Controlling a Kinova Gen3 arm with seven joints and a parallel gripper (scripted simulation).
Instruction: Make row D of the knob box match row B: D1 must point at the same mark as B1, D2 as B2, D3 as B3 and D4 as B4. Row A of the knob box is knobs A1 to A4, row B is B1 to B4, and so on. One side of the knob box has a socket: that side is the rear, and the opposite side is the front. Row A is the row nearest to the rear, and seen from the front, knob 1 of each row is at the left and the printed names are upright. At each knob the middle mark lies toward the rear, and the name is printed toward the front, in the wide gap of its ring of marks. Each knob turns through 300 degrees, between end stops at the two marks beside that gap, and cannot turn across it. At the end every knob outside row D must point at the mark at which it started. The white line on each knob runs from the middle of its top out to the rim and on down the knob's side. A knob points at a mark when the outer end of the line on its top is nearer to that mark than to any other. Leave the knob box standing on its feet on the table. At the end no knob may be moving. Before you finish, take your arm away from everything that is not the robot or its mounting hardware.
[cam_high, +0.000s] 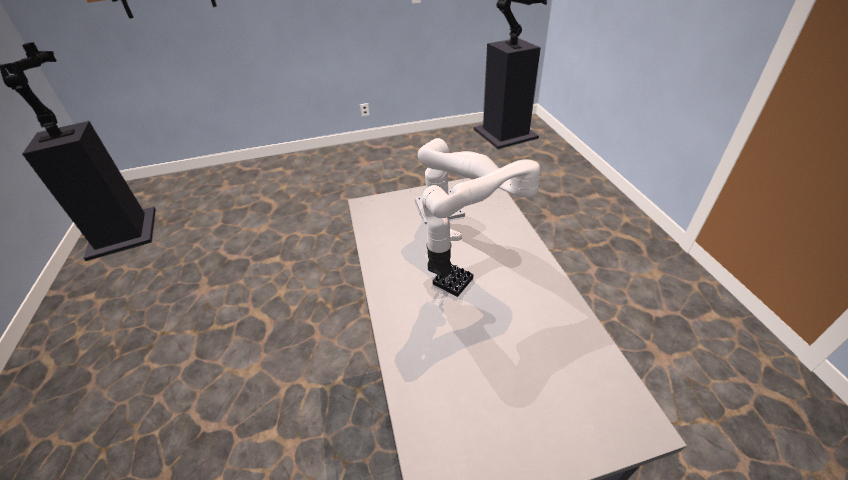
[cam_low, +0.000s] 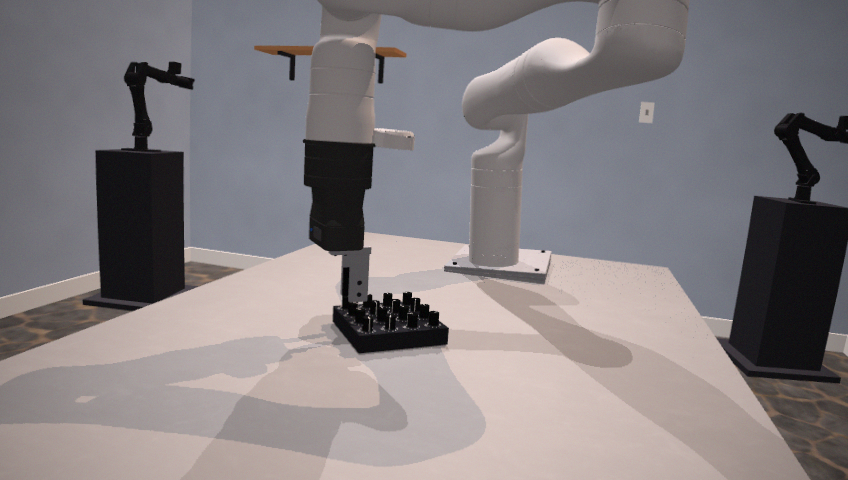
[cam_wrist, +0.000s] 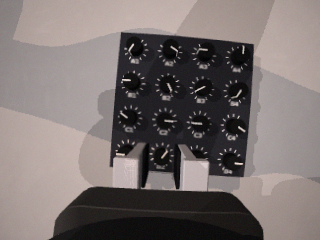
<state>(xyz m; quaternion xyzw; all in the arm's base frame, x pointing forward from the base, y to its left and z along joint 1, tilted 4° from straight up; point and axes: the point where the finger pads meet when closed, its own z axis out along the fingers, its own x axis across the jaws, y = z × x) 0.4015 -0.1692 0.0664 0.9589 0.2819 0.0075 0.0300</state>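
The knob box (cam_high: 457, 291) (cam_low: 404, 340) (cam_wrist: 247, 105) stands flat on the table. My gripper (cam_high: 442, 274) (cam_low: 355, 302) (cam_wrist: 161, 159) is open, pointing down, low over row D with one finger on each side of knob D2 (cam_wrist: 161, 155). No finger contact with it is visible. The D2 line points up-right in the wrist view; B2 (cam_wrist: 167, 84) points down and slightly right. B1 (cam_wrist: 131, 80) points left, B3 (cam_wrist: 202, 88) lower left, B4 (cam_wrist: 236, 91) lower left. D4 (cam_wrist: 230, 160) points right. D1's line points left; the left finger partly hides D1, and the right finger mostly hides D3.
Row C is just above row D in the wrist view, with C2 (cam_wrist: 165, 120) and C3 (cam_wrist: 199, 123) near the fingertips. D1 and D3 stand close outside the fingers. The arm's base plate (cam_low: 499, 271) is on the table (cam_high: 535, 356) behind the box.
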